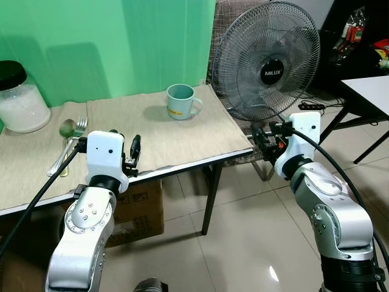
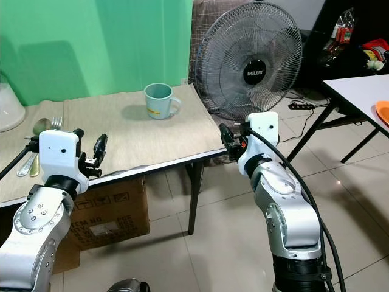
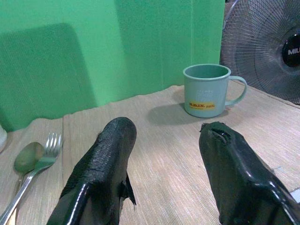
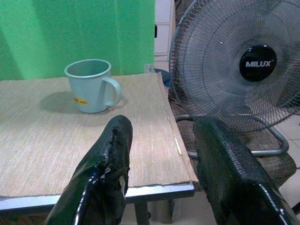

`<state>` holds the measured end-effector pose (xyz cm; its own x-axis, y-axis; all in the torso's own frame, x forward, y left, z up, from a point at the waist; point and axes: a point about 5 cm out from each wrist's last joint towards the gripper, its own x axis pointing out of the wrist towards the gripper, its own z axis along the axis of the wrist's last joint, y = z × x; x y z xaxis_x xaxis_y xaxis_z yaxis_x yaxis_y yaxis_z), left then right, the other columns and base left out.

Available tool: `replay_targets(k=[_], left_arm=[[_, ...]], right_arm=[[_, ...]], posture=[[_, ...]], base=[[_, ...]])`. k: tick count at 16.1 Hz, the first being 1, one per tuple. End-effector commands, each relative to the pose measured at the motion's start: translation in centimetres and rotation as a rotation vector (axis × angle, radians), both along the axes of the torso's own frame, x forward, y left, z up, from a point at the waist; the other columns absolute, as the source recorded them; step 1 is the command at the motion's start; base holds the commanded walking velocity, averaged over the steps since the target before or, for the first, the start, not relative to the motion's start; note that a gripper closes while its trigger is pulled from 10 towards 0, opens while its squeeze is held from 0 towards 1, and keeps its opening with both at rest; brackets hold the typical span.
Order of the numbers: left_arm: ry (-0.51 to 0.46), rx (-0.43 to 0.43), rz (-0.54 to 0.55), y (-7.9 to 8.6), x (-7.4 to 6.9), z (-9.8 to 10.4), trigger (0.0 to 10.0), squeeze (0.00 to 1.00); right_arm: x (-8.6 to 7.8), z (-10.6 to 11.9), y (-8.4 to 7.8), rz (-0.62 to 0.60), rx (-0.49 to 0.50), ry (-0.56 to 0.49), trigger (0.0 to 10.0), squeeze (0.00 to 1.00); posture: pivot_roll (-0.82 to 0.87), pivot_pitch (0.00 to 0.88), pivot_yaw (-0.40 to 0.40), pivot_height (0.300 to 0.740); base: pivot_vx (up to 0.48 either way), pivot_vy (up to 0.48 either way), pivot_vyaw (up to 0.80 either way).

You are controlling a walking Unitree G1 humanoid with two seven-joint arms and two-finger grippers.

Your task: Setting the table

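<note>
Pale blue mug (image 1: 182,101) upright on the beige cloth (image 1: 182,137) toward the bench's far right, handle toward the fan (image 1: 265,59). Spoon (image 1: 65,132) and fork (image 1: 78,131) side by side at far left, near a lidded jar (image 1: 20,97). Left gripper (image 3: 164,173) over the near bench edge, fingers wide, empty. Right gripper (image 4: 161,173) off the bench's right corner, likewise spread, holding nothing.

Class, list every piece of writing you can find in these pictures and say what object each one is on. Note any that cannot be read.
"MILUX": white letters on the black hub of the fan.
Yellow label on the teal mug: it has print, but too blurred to read.
Cardboard box under the table: dark printed lettering, too small and partly hidden to read.
Packets on the shelf at far right: print too small to read.
</note>
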<state>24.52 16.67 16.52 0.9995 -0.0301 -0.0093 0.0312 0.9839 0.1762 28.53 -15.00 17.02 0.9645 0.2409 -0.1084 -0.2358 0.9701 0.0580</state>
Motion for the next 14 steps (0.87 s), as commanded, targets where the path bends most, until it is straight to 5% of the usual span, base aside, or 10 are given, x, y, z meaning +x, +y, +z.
replay_targets(k=[1, 9, 14], left_arm=[[-0.003, 0.009, -0.006, -0.1, 0.1, 0.2, 10.0, 0.00], [-0.024, 0.004, 0.017, 0.0, 0.2, 0.4, 10.0, 0.00], [-0.021, 0.002, 0.031, 0.1, 0.1, 0.4, 10.0, 0.00]], right_arm=[[0.1, 0.2, -0.1, 0.004, 0.010, 0.004, 10.0, 0.00], [0.1, 0.2, 0.8, 0.050, -0.083, -0.020, 10.0, 0.00], [-0.1, -0.1, 1.1, 0.068, -0.069, -0.008, 10.0, 0.00]], posture=[[0.06, 0.000, -0.051, 0.740], [0.05, 0.000, -0.057, 0.740], [0.06, 0.000, -0.058, 0.740]], base=[[0.000, 0.000, 0.00], [0.000, 0.000, 0.00], [0.000, -0.433, 0.73]])
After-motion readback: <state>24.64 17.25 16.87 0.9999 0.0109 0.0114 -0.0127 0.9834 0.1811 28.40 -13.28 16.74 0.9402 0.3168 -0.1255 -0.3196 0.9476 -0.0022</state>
